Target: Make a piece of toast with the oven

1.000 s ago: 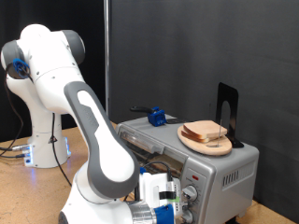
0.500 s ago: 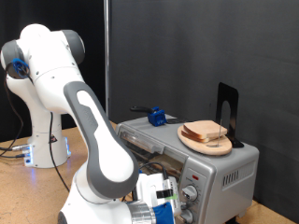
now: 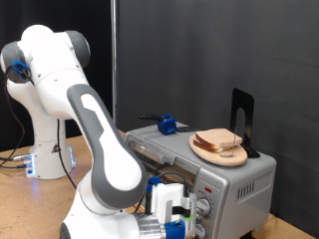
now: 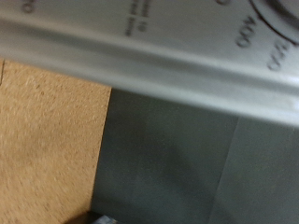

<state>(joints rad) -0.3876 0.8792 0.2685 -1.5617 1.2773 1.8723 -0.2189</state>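
Black curtain backs the exterior view, where the toaster oven (image 3: 204,164) carries a wooden plate (image 3: 221,151) with the bread slices (image 3: 219,140) — light, soft, crumbly, best pinched gently by the crust edges. My gripper (image 3: 177,211) sits low by the oven's knobs, at the same height as a second ago; fingers unreadable. Wrist view: only oven panel (image 4: 159,47), brown tabletop (image 4: 47,131) and a large dark grey surface — no fingertips shown.

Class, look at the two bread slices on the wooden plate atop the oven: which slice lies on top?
The paler slice lies uppermost, its whole face showing. The other slice sits beneath it, only its edge showing at the exterior view's bottom left of the wooden plate.
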